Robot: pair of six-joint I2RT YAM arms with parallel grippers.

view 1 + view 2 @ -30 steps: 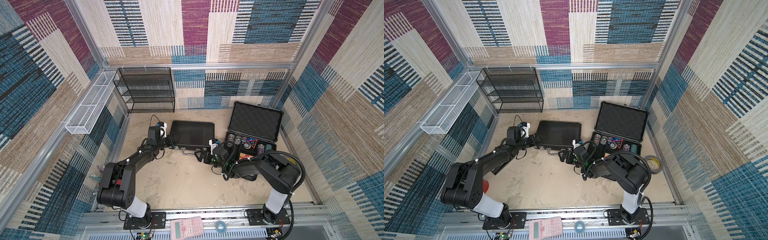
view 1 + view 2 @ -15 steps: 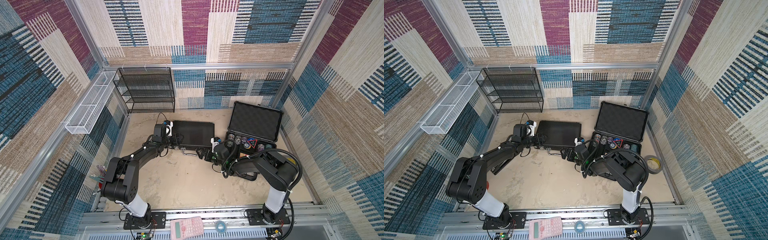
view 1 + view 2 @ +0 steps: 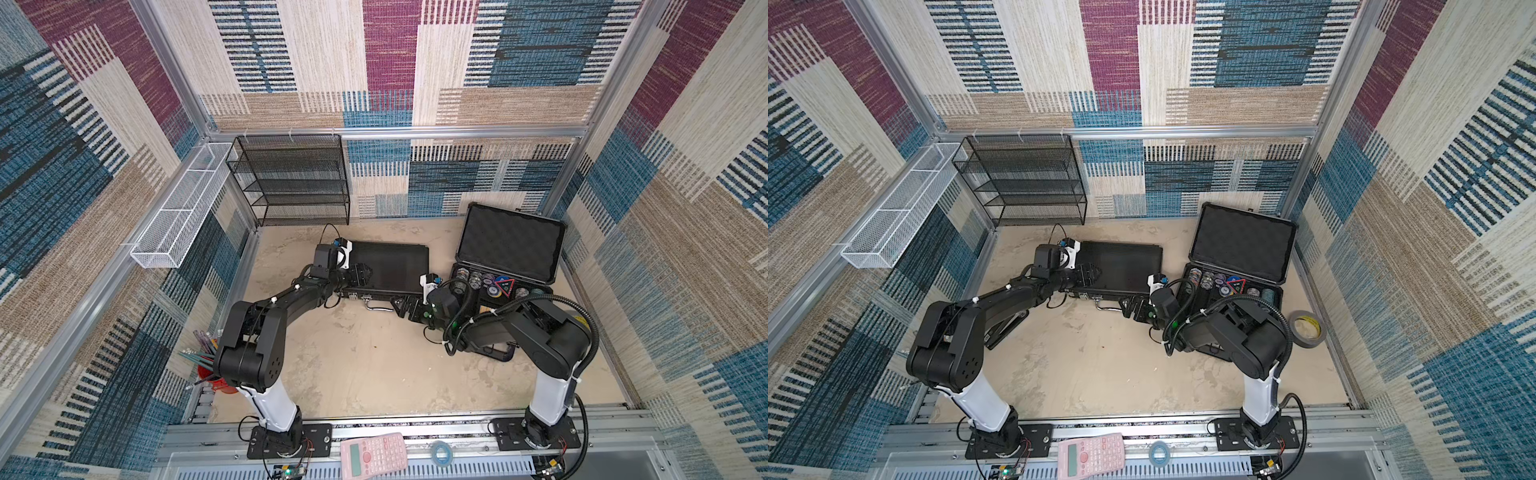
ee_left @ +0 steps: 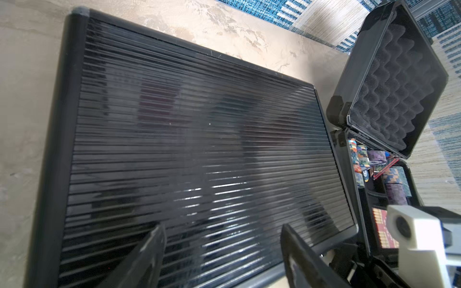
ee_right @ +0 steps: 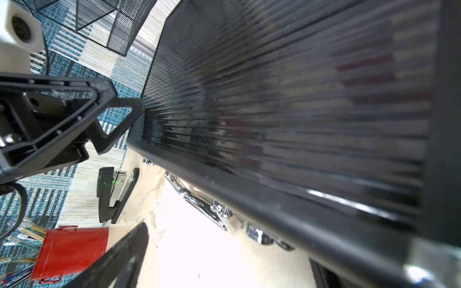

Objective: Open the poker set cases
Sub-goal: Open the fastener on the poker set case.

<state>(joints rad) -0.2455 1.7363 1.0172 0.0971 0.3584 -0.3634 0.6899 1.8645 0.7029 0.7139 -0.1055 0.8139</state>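
Two cases, two grippers: the slim black ribbed case (image 3: 390, 266) lies flat and shut at the centre of both top views, glossy ridged lid up and silver handle (image 3: 379, 308) on its lower edge. The bulkier case (image 3: 511, 245) sits right of centre, lid thrown up, waffled lining showing, rows of chips (image 3: 478, 280) in its base. Left gripper (image 3: 360, 274) hovers over the ribbed lid's left end, jaws apart and empty; right gripper (image 3: 405, 308) sits at that case's lower right corner beside the handle, jaws spread wide, holding nothing.
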